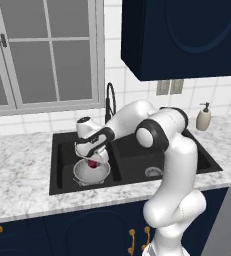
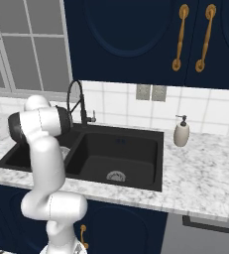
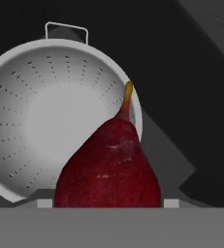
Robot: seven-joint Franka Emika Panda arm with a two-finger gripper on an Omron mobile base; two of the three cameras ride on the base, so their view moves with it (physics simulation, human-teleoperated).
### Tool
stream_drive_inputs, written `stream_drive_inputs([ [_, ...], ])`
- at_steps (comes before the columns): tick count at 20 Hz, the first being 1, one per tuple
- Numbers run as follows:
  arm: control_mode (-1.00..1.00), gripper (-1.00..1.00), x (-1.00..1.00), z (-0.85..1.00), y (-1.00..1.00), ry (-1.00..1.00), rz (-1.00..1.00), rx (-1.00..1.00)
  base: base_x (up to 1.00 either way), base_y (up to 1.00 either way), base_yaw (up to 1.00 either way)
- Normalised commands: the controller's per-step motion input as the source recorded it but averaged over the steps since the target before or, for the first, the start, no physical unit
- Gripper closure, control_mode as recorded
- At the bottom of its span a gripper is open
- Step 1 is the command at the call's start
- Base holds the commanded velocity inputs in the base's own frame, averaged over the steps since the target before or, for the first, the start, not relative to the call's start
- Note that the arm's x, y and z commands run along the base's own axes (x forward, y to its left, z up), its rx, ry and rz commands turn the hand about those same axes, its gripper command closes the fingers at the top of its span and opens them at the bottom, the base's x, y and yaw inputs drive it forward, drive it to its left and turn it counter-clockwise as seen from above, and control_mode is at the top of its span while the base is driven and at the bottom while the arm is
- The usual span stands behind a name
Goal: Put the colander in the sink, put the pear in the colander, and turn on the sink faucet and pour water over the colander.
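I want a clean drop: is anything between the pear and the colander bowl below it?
Nothing visible. The pear, held in the pincer, hangs just above the colander in the sink's left basin, and the bowl under it is bare.

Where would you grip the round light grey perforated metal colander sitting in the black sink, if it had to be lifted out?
I'd take the light grey perforated metal colander by its rim or by the small wire side handle, coming from above. It sits upright in the left basin of the black sink, mouth up, and the basin walls look likely to block a sideways approach. The dark red pear in the gripper must go first.
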Motion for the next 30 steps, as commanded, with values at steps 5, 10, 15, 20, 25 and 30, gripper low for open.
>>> stream_drive_inputs([
  [5, -1.0, 1.0, 0.21, -0.55, 0.0, 0.0, 0.0, 0.0, 0.0, 0.0, 0.0],
  [10, -1.0, 1.0, 0.24, -0.36, 0.02, 0.0, -0.01, 0.0, 0.0, 0.0, 0.0],
  [15, -1.0, 1.0, 0.12, -0.41, 0.02, 0.0, -0.02, 0.0, 0.0, 0.0, 0.0],
  [20, -1.0, 1.0, 0.12, -0.34, 0.01, 0.0, -0.01, 0.0, 0.0, 0.0, 0.0],
  [25, -1.0, 1.0, 0.15, -0.25, 0.0, 0.0, 0.0, 0.0, 0.0, 0.0, 0.0],
  [30, -1.0, 1.0, 0.09, -0.31, 0.0, 0.0, 0.0, 0.0, 0.0, 0.0, 0.0],
])
